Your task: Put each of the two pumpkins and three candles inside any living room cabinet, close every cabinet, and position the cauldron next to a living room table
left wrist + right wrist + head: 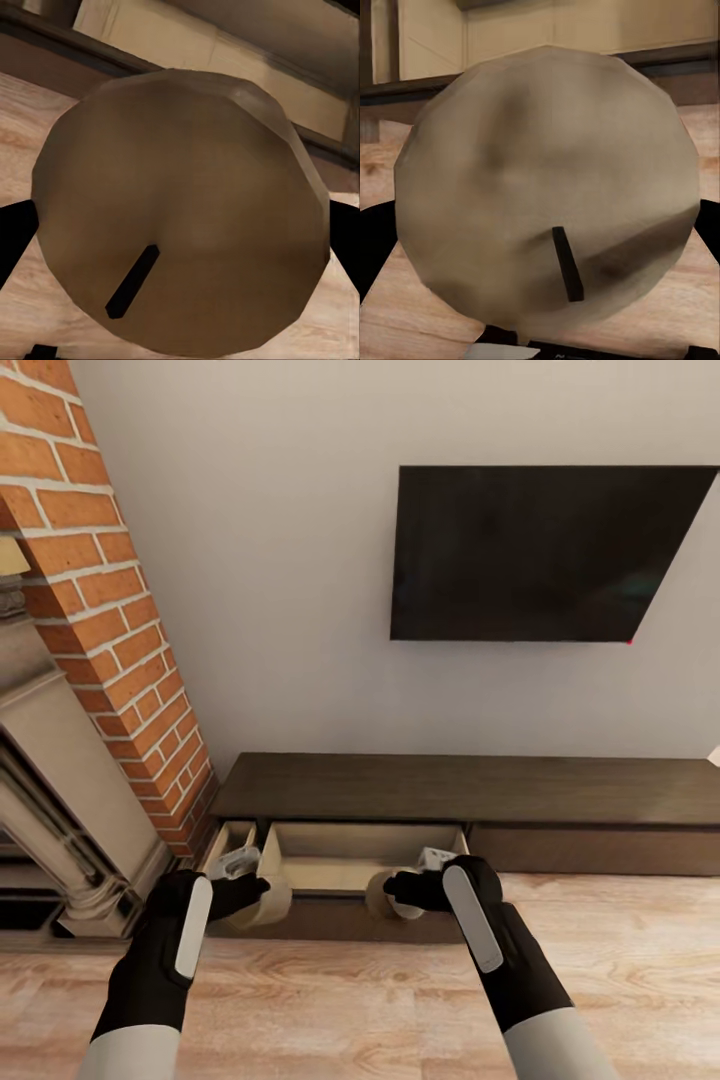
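Both my grippers hold candles in front of the long dark-brown cabinet (470, 785), whose wide drawer (340, 857) stands pulled open, its pale inside bare. My left gripper (255, 892) is shut on a beige candle (274, 900) at the drawer's left front corner. The right gripper (396, 888) is shut on another candle (378, 901) near the drawer's right front. In the left wrist view that candle (180, 217) shows its top and black wick between dark fingers (15, 244). Likewise, the right wrist view shows the second candle (547, 195) clamped between fingers (375, 244).
A narrow second drawer (230, 840) is open at the cabinet's left end. A brick chimney column (110, 610) and stone fireplace surround (60, 800) stand close on the left. A black TV (540, 550) hangs on the wall above. Wooden floor (620, 980) lies to the right.
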Controlling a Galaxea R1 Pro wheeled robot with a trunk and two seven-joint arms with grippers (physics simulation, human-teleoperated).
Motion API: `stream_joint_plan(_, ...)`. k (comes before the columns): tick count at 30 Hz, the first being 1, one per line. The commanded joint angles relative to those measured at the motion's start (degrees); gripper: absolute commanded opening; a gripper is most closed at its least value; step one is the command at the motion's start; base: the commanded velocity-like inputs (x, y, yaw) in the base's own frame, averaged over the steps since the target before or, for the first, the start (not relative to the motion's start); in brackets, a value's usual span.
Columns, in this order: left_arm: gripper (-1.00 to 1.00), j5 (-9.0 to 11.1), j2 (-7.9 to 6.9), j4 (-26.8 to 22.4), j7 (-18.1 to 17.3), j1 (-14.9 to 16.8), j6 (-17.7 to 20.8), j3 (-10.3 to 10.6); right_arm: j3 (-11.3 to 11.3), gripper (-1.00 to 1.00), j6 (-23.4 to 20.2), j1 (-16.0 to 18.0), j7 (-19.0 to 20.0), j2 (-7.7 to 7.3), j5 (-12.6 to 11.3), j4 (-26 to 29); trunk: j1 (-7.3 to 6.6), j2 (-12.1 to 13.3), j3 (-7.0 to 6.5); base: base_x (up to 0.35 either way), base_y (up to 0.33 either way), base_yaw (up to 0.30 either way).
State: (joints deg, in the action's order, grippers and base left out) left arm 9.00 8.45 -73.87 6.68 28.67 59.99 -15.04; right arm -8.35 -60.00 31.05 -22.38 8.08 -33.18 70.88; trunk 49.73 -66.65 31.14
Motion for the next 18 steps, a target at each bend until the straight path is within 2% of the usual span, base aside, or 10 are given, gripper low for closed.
stream_joint_plan(1,-1.00,0.67,-0.06,-0.10,-0.02,0.01,0.01,0.00,0.03,-1.00,0.00,-0.12,0.04,-0.09,-0.52,0.52,-0.22,0.42,-0.18,0.000,0.000,0.000)
stream_joint_plan(3,-1.00,4.76,-0.28,-0.35,-0.06,0.05,0.01,0.02,0.13,-1.00,0.00,-0.42,0.10,-0.35,-2.25,2.72,-0.66,1.22,-0.54,0.000,0.000,0.000)
stream_joint_plan(6,-1.00,10.81,-0.83,-0.48,-0.08,0.00,0.01,0.08,0.16,-1.00,0.00,-0.61,0.09,-1.24,-6.83,4.59,-1.32,2.42,-1.08,0.000,0.000,0.000)
stream_joint_plan(10,-1.00,14.10,-2.15,-0.54,-0.13,-0.02,0.01,-0.22,0.12,-1.00,0.00,-0.71,0.13,-2.86,-10.78,5.17,-2.20,4.03,-1.80,0.000,0.000,0.000)
stream_joint_plan(12,-1.00,16.71,-2.87,-0.49,-0.21,-0.02,0.01,-0.32,0.15,-1.00,0.00,-0.72,0.17,-3.14,-11.55,5.26,-2.64,4.83,-2.16,0.000,0.000,0.000)
stream_joint_plan(13,-1.00,18.68,-3.17,-0.33,-0.23,-0.02,0.01,-0.33,0.16,-1.00,0.00,-0.72,0.19,-3.21,-11.74,5.29,-2.86,5.23,-2.34,0.000,0.000,0.000)
stream_joint_plan(15,-1.00,23.36,-4.01,-0.11,-0.25,-0.02,0.01,-0.32,0.17,-1.00,0.00,-0.71,0.27,-3.28,-11.97,5.31,-3.30,6.03,-2.70,0.000,0.000,0.000)
stream_joint_plan(18,-1.00,30.34,-6.37,0.34,-0.26,-0.07,0.01,-0.01,0.17,-1.00,0.15,-0.72,0.60,-3.32,-12.07,5.32,-3.96,7.24,-3.23,0.000,0.000,0.000)
